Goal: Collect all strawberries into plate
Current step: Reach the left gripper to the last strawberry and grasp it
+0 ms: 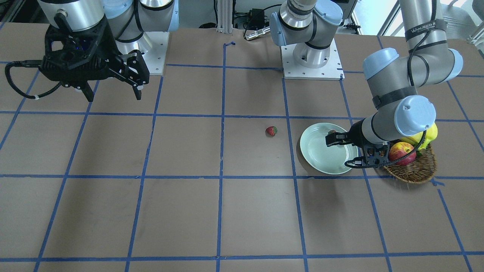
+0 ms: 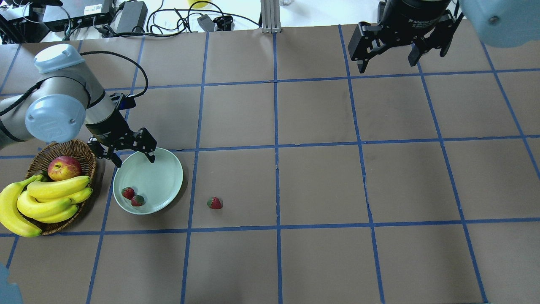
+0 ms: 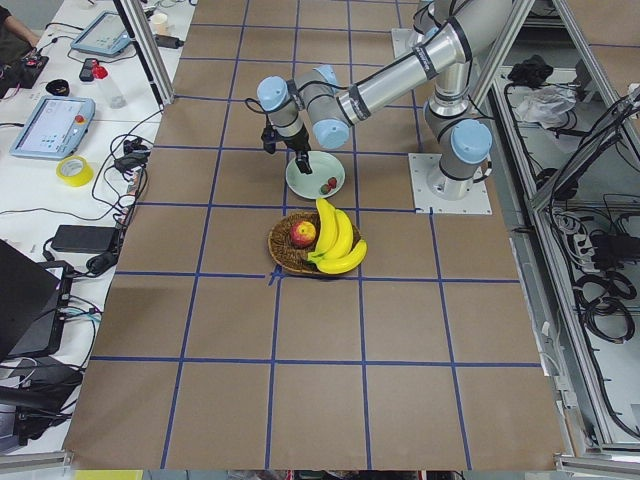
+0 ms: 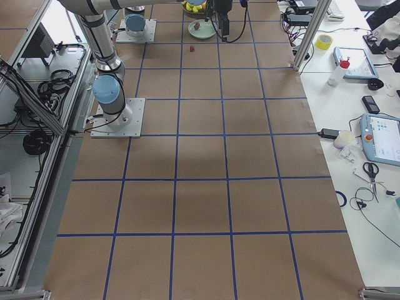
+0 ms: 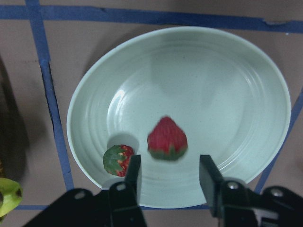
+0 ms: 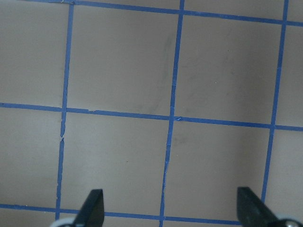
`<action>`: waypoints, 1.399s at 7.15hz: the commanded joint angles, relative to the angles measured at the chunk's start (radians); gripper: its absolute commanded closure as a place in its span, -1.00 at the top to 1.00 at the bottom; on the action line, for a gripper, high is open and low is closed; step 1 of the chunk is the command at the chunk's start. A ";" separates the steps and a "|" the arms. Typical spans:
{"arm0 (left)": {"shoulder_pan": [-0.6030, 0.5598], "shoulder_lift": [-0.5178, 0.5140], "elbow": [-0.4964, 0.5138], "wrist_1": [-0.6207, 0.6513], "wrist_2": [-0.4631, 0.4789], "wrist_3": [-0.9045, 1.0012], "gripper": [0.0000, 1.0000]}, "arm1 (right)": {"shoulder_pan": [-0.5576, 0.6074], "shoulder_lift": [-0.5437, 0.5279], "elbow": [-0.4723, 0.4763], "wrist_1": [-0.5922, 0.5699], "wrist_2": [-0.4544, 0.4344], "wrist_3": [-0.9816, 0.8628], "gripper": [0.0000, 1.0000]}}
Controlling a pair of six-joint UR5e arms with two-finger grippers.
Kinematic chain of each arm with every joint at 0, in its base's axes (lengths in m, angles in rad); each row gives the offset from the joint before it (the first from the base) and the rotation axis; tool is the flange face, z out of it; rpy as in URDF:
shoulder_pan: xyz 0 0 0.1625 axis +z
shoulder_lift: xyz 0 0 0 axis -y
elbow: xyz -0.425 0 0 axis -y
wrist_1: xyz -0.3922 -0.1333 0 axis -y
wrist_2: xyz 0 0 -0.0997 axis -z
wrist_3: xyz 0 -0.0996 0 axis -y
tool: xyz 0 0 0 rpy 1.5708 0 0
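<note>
The pale mint-green plate (image 2: 162, 177) sits left of centre, and shows in the front view (image 1: 317, 158) and the left wrist view (image 5: 213, 85). Two strawberries (image 2: 128, 193) (image 2: 137, 200) lie in its near part; the wrist view shows them as one red (image 5: 167, 138), slightly blurred, and one green-capped (image 5: 118, 160). A third strawberry (image 2: 214, 203) lies on the table right of the plate, also in the front view (image 1: 271, 131). My left gripper (image 2: 134, 160) hangs open and empty over the plate's far rim (image 5: 170, 182). My right gripper (image 2: 388, 64) is open and empty, high at the far right (image 1: 113, 96).
A brown wicker basket (image 2: 82, 148) stands just left of the plate and holds a red-yellow apple (image 2: 64, 167) and a bunch of bananas (image 2: 50, 194). Blue tape lines grid the brown table. Both arm bases stand at the robot's side of the table.
</note>
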 commanded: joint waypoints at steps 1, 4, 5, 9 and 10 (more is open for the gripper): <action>-0.094 0.015 -0.008 -0.006 -0.116 -0.158 1.00 | 0.000 0.000 0.000 0.000 0.000 0.000 1.00; -0.300 0.011 -0.034 0.045 -0.115 -0.286 1.00 | 0.000 0.000 0.000 0.002 0.000 0.000 1.00; -0.320 0.005 -0.098 0.126 -0.113 -0.287 1.00 | 0.000 0.000 0.000 0.000 0.000 0.000 1.00; -0.326 -0.018 -0.212 0.260 -0.099 -0.289 0.81 | 0.000 0.000 0.000 0.000 0.000 0.000 1.00; -0.326 -0.018 -0.223 0.255 -0.099 -0.275 -0.32 | 0.000 0.000 0.000 0.000 0.000 0.000 1.00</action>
